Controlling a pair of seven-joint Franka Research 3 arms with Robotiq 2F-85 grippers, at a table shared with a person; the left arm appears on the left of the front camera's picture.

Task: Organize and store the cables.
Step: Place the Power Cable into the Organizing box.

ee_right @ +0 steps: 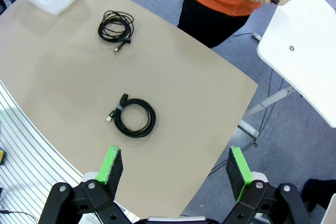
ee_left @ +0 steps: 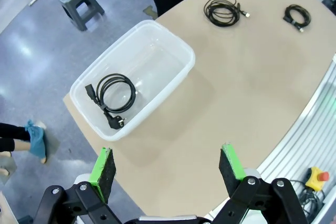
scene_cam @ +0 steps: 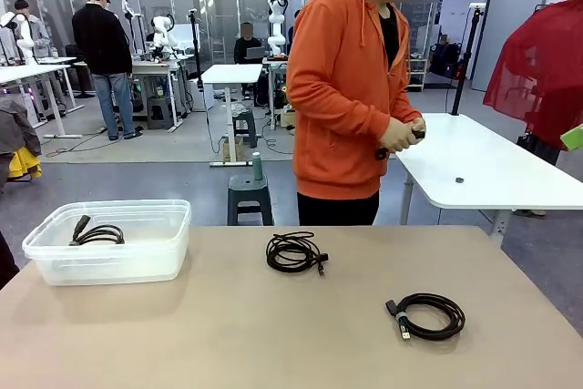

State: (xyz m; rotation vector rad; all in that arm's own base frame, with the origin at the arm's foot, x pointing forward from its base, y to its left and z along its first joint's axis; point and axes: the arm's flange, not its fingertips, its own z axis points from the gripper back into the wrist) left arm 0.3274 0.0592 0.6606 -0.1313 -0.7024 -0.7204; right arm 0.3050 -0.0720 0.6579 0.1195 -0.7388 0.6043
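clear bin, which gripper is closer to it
Left. The left gripper hangs open above the table edge just short of the bin; the right gripper hangs open near the coiled cable at the table's other end.

Cannot identify the small dark object in the person's clasp at 1 o'clock, nor the tiny dark speck on the white side bench. See the thin black coiled cable only hazily through the wall of the clear plastic bin.

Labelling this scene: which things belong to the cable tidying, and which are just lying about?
Job: clear bin; cable inside it; middle cable; right cable.
Lying about: grey stool; small dark item on the white table.
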